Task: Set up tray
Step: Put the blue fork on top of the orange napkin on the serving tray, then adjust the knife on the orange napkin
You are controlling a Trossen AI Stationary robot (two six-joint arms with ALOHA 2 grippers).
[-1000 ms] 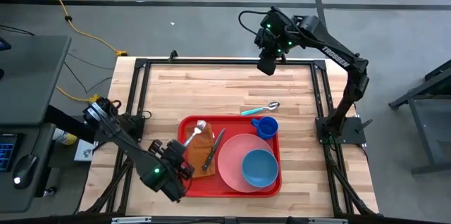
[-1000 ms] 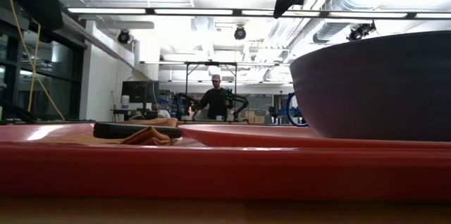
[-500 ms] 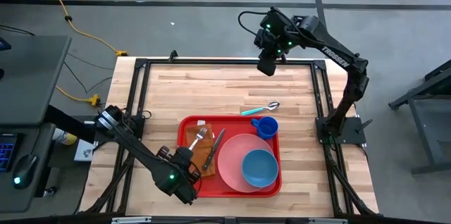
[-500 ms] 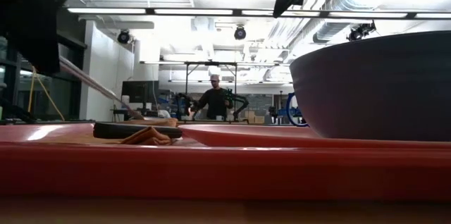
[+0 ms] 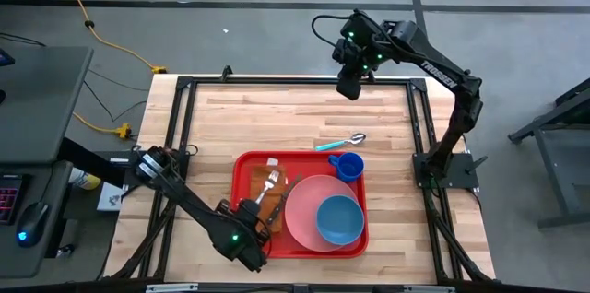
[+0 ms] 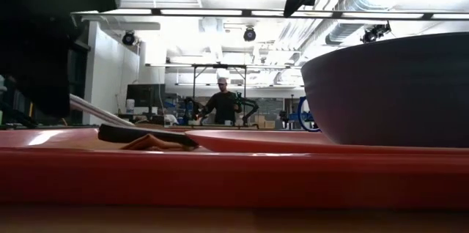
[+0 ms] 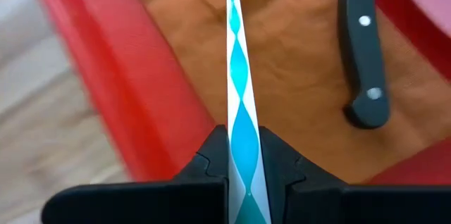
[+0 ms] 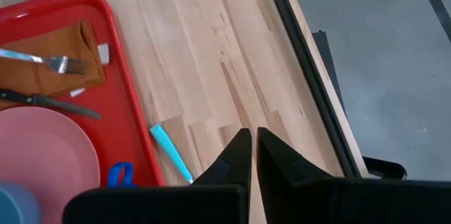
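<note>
Since the earlier frames the left arm had swung right along the near edge of the table, carrying the fork further in over the tray. The left gripper (image 5: 251,222) sat at the tray's near-left corner, fingers (image 7: 208,175) clenched on the teal-and-white handle of the fork (image 5: 266,189). The fork ran from the gripper toward the far side, tines over the brown napkin (image 5: 265,203); whether the tines touched the napkin could not be told.

The tray (image 5: 241,166), red, lay on the wooden table (image 5: 277,113), near-centre, long side running left to right. On it: napkin at the left, black-handled knife (image 5: 284,191) lying on the napkin just right of the fork, pink plate (image 5: 300,210) right of the knife, blue bowl (image 5: 339,220) on the plate's right part, blue cup (image 5: 348,166) in the far-right corner. In the left wrist view the knife (image 7: 363,48) handle rested on the napkin (image 7: 296,62) beside the fork handle (image 7: 238,97), apart from it.

A teal-handled spoon (image 5: 340,142) lay on the table just beyond the tray's far edge, off the tray, near the cup.

The right gripper (image 5: 349,86) hung above the far edge of the table, well apart from the tray, fingers (image 8: 238,155) pressed together on nothing. Its wrist view looked down on the tray (image 8: 123,69), the fork tines (image 8: 60,63) and the spoon's handle (image 8: 169,152).

In the low view the tray rim (image 6: 234,174) filled the foreground with the bowl (image 6: 388,90) at the right; a person (image 6: 223,105) stood far back in the room.
</note>
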